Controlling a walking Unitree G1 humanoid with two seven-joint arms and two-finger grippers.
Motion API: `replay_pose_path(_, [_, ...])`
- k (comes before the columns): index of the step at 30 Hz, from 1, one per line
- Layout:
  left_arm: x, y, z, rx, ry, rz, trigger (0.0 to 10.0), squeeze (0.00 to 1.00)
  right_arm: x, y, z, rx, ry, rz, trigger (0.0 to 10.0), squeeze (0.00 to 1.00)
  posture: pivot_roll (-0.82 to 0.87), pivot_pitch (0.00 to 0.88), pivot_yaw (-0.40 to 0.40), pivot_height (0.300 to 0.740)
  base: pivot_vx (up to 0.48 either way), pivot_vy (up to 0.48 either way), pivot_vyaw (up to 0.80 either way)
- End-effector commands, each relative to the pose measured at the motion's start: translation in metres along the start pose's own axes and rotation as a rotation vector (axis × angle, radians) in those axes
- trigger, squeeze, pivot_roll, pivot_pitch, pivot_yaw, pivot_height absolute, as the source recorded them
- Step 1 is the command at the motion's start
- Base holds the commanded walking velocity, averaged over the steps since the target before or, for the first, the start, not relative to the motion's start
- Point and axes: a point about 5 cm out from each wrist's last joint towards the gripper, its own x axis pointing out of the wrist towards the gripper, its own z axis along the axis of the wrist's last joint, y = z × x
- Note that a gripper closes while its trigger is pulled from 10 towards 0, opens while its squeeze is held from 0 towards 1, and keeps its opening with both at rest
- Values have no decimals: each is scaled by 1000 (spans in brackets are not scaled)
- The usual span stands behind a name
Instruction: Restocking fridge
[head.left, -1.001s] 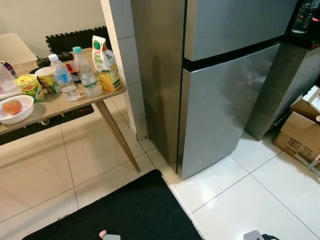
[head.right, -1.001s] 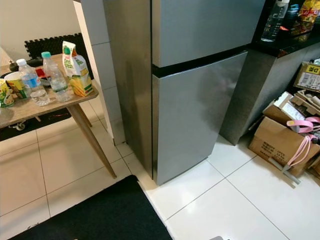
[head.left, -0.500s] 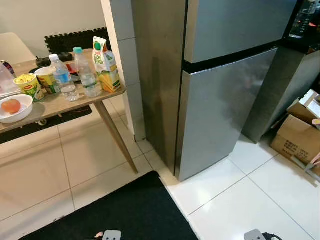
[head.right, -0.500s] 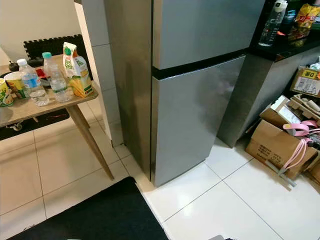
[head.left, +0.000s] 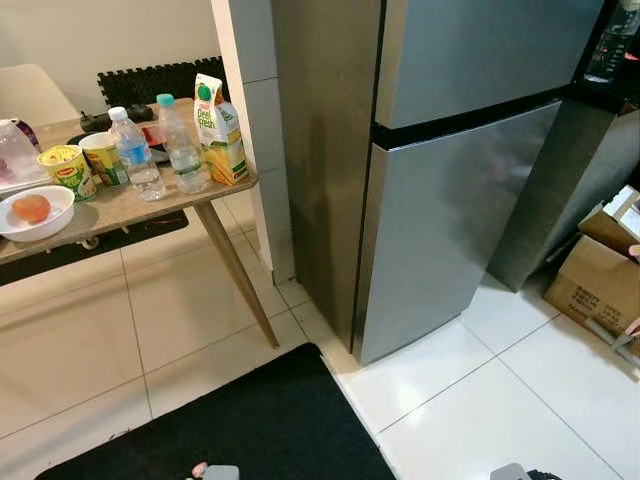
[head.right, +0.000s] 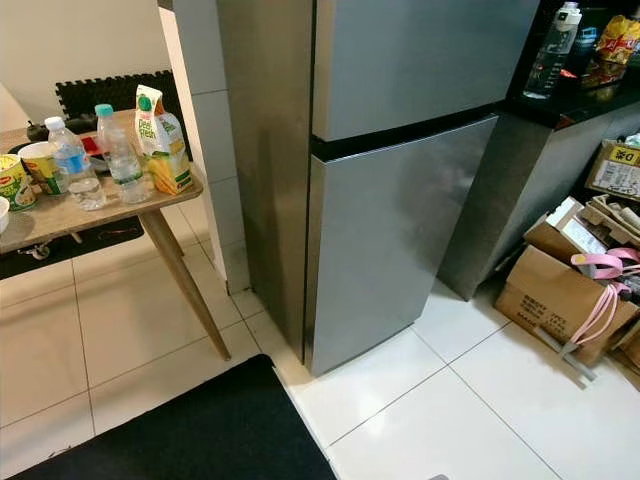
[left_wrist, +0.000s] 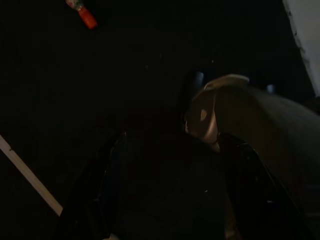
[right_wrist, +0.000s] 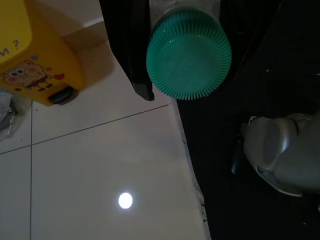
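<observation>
1. The robot is standing in front of the fridge (head.right: 400, 250). Both fridge doors are shut, just as they were a second ago.
2. Only the camera is moving. The whole picture is sliding a little to the right compared with a second ago, so the robot is shifting or turning a bit. The things themselves are not moving.
3. The right gripper (right_wrist: 189, 75) is hanging low over the white floor and the edge of the black mat (head.left: 250, 420). Its fingers (right_wrist: 127, 45) are pinching a bottle with a green cap (right_wrist: 189, 54). This looks like the thing that is going into the fridge.
4. The left gripper (left_wrist: 175, 140) is hanging down in the dark. Its two fingers are looking spread apart, and nothing can be made out between them.
5. More food is waiting on the table (head.left: 110, 210) to the left of the fridge: a juice carton (head.left: 218, 130), two water bottles (head.left: 135, 155), two cups (head.left: 65, 170) and a bowl (head.left: 35, 210) with something orange in it.
6. What this likely means: the job is only starting. The robot is carrying one bottle and is lining itself up with the fridge. A door is going to have to come open first, and the free left gripper looks like the one for that.
</observation>
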Motion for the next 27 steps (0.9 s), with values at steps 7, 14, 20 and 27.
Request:
replay_pose_path(7, [-2, 0, -11, -5, 26, 3, 10000, 0, 1, -1, 6, -11, -6, -13, 10000, 0, -49, 0, -31, 740, 0, 0, 0])
replay_pose_path(14, [-3, 7, -11, 36, 36, 1, 10000, 0, -1, -1, -9, -26, 28, -43, 10000, 0, -85, 0, 20, 740, 0, 0, 0])
replay_pose_path(20, [-5, 21, -6, 92, 40, 15, 10000, 0, -3, 3, -27, 19, 61, -65, 10000, 0, -127, 0, 64, 740, 0, 0, 0])
replay_pose_path(27, [-2, 23, 18, 78, -18, 31, 10000, 0, -4, 6, -33, 34, 74, -63, 10000, 0, -125, 0, 55, 740, 0, 0, 0])
